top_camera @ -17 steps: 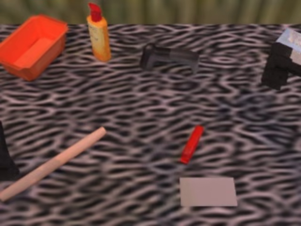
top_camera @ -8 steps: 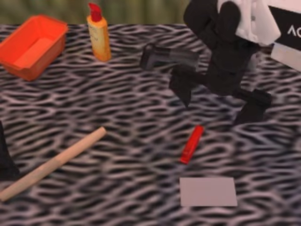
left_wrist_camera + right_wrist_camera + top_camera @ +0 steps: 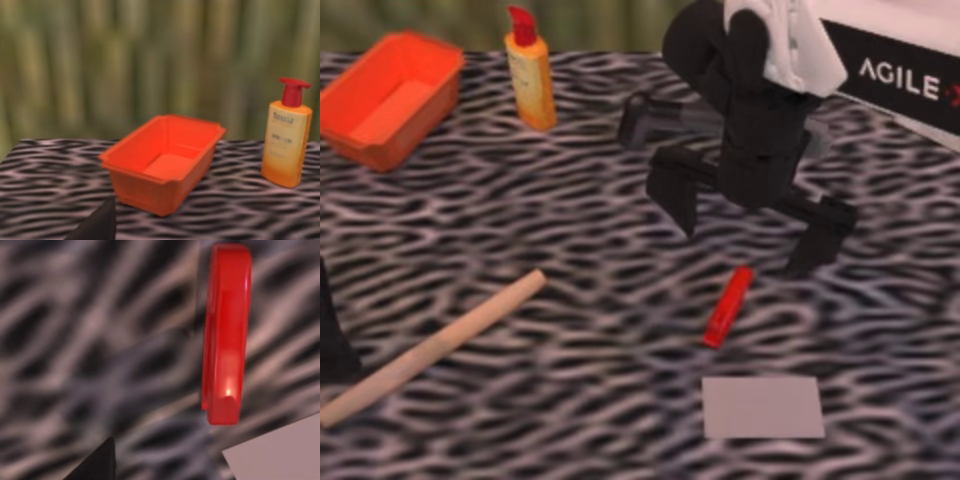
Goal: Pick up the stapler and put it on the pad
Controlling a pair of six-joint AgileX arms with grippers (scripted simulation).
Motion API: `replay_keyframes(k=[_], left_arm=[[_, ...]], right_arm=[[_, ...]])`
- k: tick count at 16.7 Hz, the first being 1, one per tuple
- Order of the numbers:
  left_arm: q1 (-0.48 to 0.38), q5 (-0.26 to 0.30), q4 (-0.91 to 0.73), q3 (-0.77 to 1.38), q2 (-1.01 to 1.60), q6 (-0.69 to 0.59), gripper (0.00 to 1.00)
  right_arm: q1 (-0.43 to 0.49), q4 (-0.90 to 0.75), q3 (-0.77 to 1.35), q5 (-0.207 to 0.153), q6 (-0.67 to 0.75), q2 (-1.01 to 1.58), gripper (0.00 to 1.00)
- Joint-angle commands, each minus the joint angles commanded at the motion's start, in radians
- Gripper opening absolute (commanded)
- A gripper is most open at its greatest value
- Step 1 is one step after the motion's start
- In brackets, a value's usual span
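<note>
From above, the pad [image 3: 763, 407] lies flat near the front edge of the table [image 3: 570, 260], at about 5 o'clock from the middle. It is a plain pale grey sheet. The stapler [image 3: 728, 306] lies just behind it, at 11 o'clock from the pad, near it but not touching. It is a slim, bright red bar, lying slanted. The right wrist view shows it close up: shiny, with rounded ends, and one corner of the pad beside it.

The right gripper [image 3: 752, 225] hangs above the table just past the stapler, at its 12 o'clock. Its two black fingers [image 3: 675, 188] are spread wide apart and hold nothing. The stapler has bare table on both long sides.

A wooden stick [image 3: 430, 346] lies far off at the stapler's 9 o'clock. The left gripper [image 3: 332, 340] is only a dark shape at the left edge, and you cannot tell how its fingers stand.

Farther back, a dark grey block [image 3: 660, 120] sits partly hidden behind the right arm. At the far edge stand a yellow bottle [image 3: 530, 75] with a red cap and an orange tub [image 3: 388, 95]. Both the top view and the left wrist view show the tub's hollow inside.
</note>
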Motion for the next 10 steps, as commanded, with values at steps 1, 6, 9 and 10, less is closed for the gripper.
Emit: replay_keyframes(k=[1,6,9,10], left_arm=[[0.0,0.0,0.0,0.0,0.0,0.0,1.0],[0.0,0.0,0.0,0.0,0.0,0.0,1.0],[0.0,0.0,0.0,0.0,0.0,0.0,1.0],[0.0,0.0,0.0,0.0,0.0,0.0,1.0]], right_arm=[[0.0,0.0,0.0,0.0,0.0,0.0,1.0],[-0.002,0.075,-0.057,0.0,-0.003,0.021,1.0],[-0.001,0.212,-0.143,0.001,0.0,0.063,1.0],[0.0,0.257,-0.172,0.001,0.001,0.077,1.0]])
